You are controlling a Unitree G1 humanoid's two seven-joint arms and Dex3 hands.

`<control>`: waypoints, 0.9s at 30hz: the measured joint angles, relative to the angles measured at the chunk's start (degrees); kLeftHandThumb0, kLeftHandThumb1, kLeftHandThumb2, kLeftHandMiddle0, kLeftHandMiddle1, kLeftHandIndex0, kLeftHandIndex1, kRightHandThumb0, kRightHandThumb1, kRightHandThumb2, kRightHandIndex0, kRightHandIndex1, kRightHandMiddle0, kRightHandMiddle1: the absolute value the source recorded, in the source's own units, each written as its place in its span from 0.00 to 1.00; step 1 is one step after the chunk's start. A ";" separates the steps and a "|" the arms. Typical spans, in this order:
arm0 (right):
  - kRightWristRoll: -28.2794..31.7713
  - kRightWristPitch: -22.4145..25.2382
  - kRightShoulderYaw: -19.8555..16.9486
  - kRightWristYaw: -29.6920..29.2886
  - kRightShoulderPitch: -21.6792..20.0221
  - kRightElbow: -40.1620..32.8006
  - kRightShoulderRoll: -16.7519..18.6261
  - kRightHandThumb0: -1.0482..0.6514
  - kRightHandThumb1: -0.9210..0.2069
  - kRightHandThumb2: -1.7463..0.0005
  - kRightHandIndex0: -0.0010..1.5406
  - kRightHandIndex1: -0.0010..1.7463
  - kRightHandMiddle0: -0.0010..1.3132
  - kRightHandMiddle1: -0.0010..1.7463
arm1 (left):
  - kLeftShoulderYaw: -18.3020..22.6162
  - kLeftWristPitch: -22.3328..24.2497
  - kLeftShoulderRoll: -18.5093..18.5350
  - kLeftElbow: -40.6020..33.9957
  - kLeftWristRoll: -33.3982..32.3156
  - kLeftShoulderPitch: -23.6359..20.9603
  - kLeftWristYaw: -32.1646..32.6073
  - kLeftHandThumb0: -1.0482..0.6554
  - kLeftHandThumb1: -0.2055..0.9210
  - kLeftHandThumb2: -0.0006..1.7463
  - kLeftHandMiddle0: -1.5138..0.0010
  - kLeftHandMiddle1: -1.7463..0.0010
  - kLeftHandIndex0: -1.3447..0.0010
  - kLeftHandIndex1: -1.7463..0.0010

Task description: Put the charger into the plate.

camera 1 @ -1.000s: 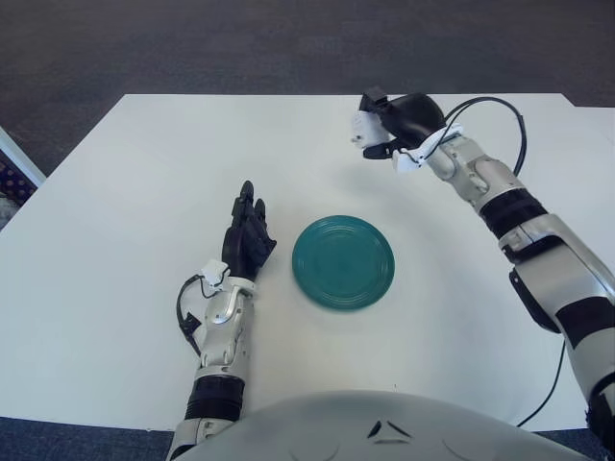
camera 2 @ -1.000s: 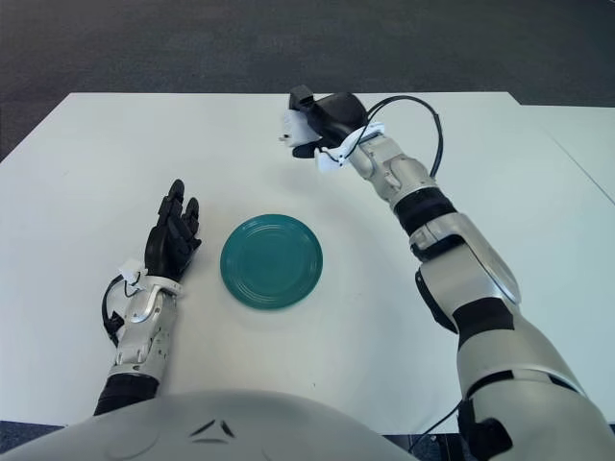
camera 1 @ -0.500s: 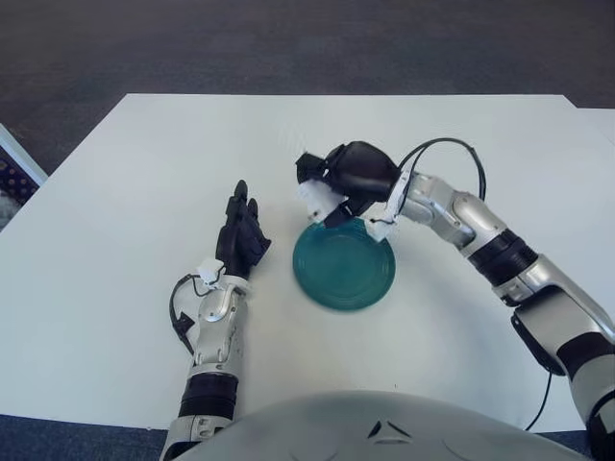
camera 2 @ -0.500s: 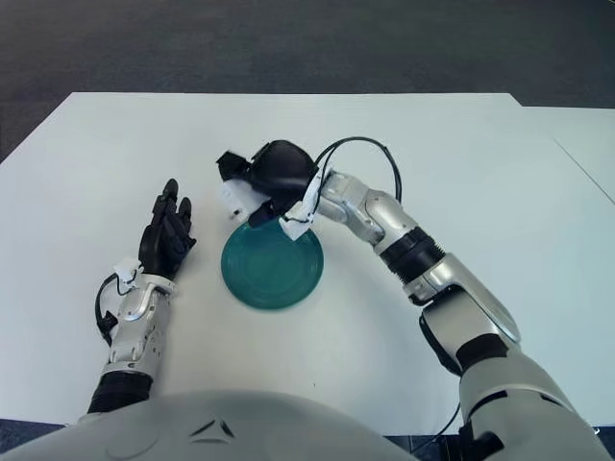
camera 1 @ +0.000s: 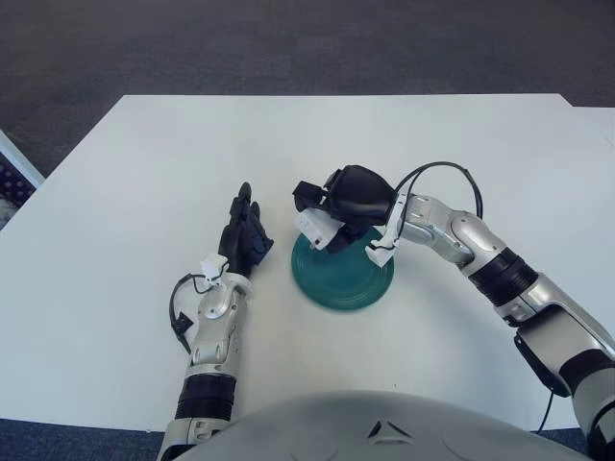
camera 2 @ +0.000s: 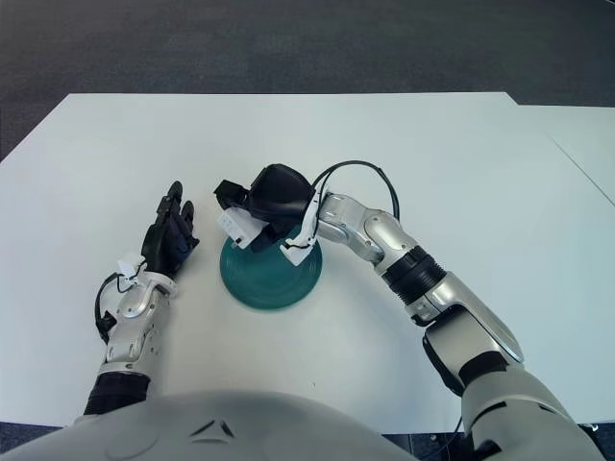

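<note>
Nearest the robot, the left robot hand (camera 1: 243,238) shows just left of the teal plate (camera 1: 346,279), fingers extended and holding nothing; whether it touches the white surface (camera 1: 115,250) cannot be told. Beyond it, the right robot hand (camera 1: 336,206) is clamped on the white charger (camera 1: 312,223), which sits between its fingers at the hand's left side, above the plate's far-left rim and apparently not yet resting in it. Judgement: the charger is positioned over the rim rather than the plate's centre, so a release here could let it strike the edge and tip or slide off onto the surface on the left-hand side. A black cable (camera 1: 437,178) loops behind the right wrist; it appears to belong to the hand and poses little risk. The idle left robot hand lies near the plate and could nudge it if moved.
</note>
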 measured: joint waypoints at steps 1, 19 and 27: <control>-0.42 -0.30 0.34 -0.23 0.10 0.92 0.21 0.35 0.00 0.69 0.68 1.00 0.60 1.00 | -0.03 0.01 0.00 -0.05 0.05 0.00 0.02 0.00 1.00 0.58 1.00 1.00 1.00 0.95; -2.79 -3.92 2.70 -0.68 0.68 7.58 1.33 0.35 0.00 0.68 0.69 1.00 0.56 1.00 | -0.38 -1.86 -1.44 -0.08 0.40 0.30 0.58 0.00 1.00 0.58 0.99 1.00 1.00 0.93; -3.11 -2.77 2.78 0.70 1.89 5.83 1.27 0.35 0.00 0.68 0.70 1.00 0.60 1.00 | -0.39 -2.75 -2.08 -0.08 0.39 0.37 0.59 0.00 1.00 0.58 0.99 1.00 1.00 0.93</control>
